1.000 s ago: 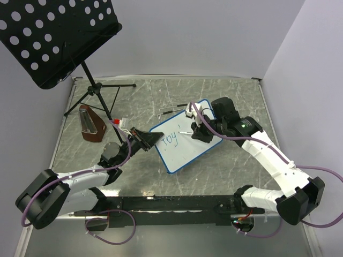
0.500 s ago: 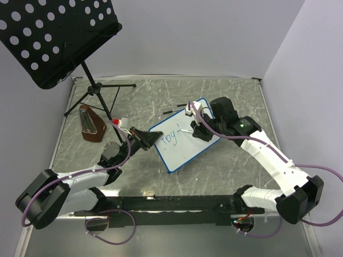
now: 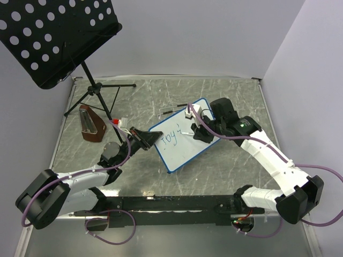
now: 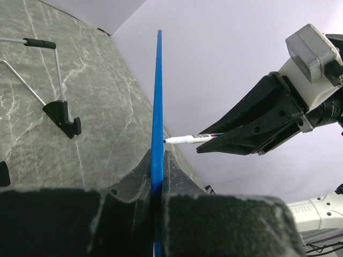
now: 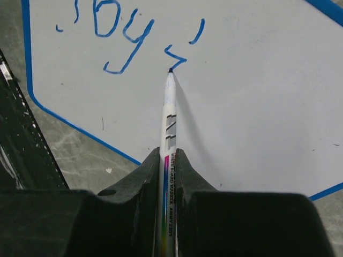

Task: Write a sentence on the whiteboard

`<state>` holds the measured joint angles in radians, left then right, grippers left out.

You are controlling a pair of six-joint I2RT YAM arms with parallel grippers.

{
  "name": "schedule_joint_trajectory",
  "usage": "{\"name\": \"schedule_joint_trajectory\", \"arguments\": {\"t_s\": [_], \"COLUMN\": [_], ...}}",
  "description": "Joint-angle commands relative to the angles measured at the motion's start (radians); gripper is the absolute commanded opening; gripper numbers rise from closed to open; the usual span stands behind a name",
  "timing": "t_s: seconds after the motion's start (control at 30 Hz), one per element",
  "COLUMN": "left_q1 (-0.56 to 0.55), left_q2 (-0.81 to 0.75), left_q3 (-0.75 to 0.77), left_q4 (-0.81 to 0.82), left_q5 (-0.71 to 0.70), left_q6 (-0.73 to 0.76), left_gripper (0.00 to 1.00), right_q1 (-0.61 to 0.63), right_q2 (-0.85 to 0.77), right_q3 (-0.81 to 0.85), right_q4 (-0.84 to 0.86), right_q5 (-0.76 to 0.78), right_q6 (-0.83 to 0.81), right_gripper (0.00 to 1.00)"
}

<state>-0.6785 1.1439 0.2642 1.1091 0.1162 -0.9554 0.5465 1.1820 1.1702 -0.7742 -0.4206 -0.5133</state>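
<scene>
Writing judged under way: whiteboard [image 3: 185, 144] is clamped edge-on, tilted over the tabletop [image 3: 241, 96], in the left hand [image 3: 144, 138], marker [image 5: 169, 107] is pinched in the right hand [image 5: 169, 160], tip touching beside the first word of the sentence [image 5: 120, 32]; steady further strokes are needed.

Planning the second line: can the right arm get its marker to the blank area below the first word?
Probably yes: the right gripper holds the marker tip-down on the whiteboard, the surface below the writing is bare, and the left gripper clamps only the board's edge.
</scene>
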Motion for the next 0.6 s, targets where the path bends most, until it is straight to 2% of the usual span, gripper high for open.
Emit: {"name": "schedule_joint_trajectory", "arguments": {"t_s": [0.0, 0.23, 0.43, 0.57], "left_q1": [-0.001, -0.001, 0.0, 0.002], "left_q2": [-0.03, -0.027, -0.026, -0.019], "left_q3": [0.033, 0.035, 0.037, 0.038], "left_q4": [0.186, 0.186, 0.182, 0.187], "left_q5": [0.019, 0.022, 0.023, 0.027], "left_q6": [-0.039, -0.04, -0.04, -0.04], "left_gripper": [0.01, 0.01, 0.01, 0.01], "right_q1": [0.003, 0.001, -0.002, -0.011], "right_q2": [-0.018, 0.01, 0.001, -0.01], "right_q3": [0.02, 0.031, 0.046, 0.063], "right_q4": [-0.05, -0.083, 0.001, 0.038], "right_q5": [-0.023, -0.014, 0.075, 0.069], "right_q6": [-0.05, -0.064, -0.002, 0.022], "right_gripper": [0.0, 0.0, 0.0, 0.0]}}
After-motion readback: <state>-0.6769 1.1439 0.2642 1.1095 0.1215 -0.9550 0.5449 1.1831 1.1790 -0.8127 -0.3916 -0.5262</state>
